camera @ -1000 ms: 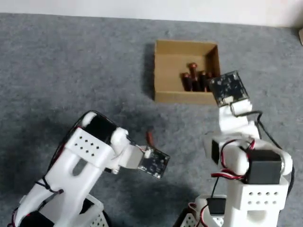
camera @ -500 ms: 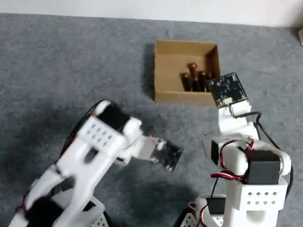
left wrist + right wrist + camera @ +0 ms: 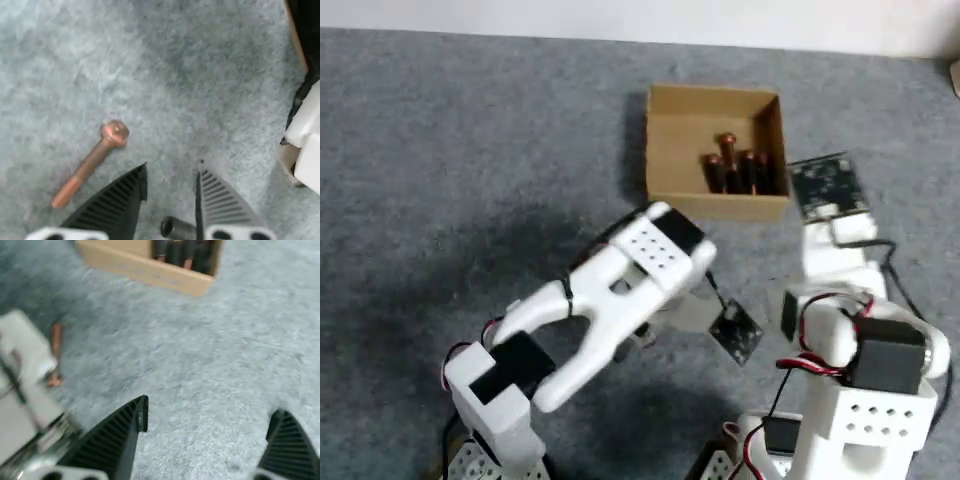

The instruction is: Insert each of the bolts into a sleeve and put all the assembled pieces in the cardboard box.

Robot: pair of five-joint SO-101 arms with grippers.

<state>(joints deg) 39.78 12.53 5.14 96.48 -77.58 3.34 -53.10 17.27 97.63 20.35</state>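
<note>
One loose bolt [image 3: 90,162] lies on grey felt-like surface [image 3: 470,130] beside the spread left claw [image 3: 172,165]. Right claw [image 3: 211,406] spread wide, facing cardboard box [image 3: 715,207]; pale strip [image 3: 620,20] beyond, possibly wall.

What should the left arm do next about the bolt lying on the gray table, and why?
Probably slide the left gripper sideways over the bolt, then lower it. Its jaws are open and the bolt lies loose beside them, not between them, with no sleeve on it.
</note>
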